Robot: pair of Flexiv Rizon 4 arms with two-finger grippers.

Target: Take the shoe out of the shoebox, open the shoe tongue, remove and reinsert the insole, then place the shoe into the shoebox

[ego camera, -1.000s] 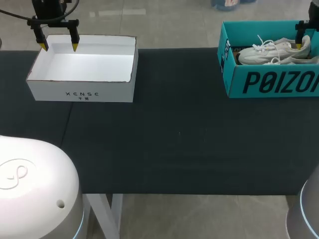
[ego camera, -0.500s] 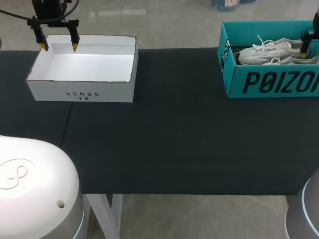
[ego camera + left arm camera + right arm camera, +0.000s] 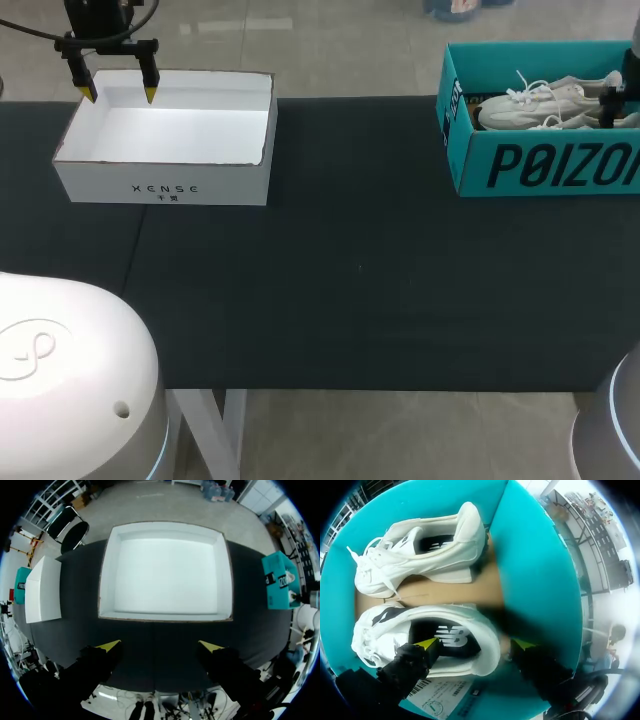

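A teal shoebox (image 3: 540, 165) stands at the table's far right with two white shoes (image 3: 540, 105) lying in it. In the right wrist view the near shoe (image 3: 485, 625) lies under my right gripper (image 3: 475, 644). One yellow tip is inside the shoe's opening over the dark insole. The other tip is past the heel, by the box wall (image 3: 535, 555). The fingers stand wide apart, so the gripper is open. The far shoe (image 3: 420, 550) lies beyond it. My left gripper (image 3: 119, 97) hangs open high up by the near rim of an empty white box (image 3: 165, 190).
The white box (image 3: 165, 615) sits at the far left of the black table, ahead of my left gripper (image 3: 160, 645). A printed label (image 3: 440, 700) shows on the shoebox near the right gripper. My arm's white base (image 3: 60, 370) fills the near left corner.
My right gripper has sunk deeper into the shoebox, down over the near shoe's heel. The left arm has not moved.
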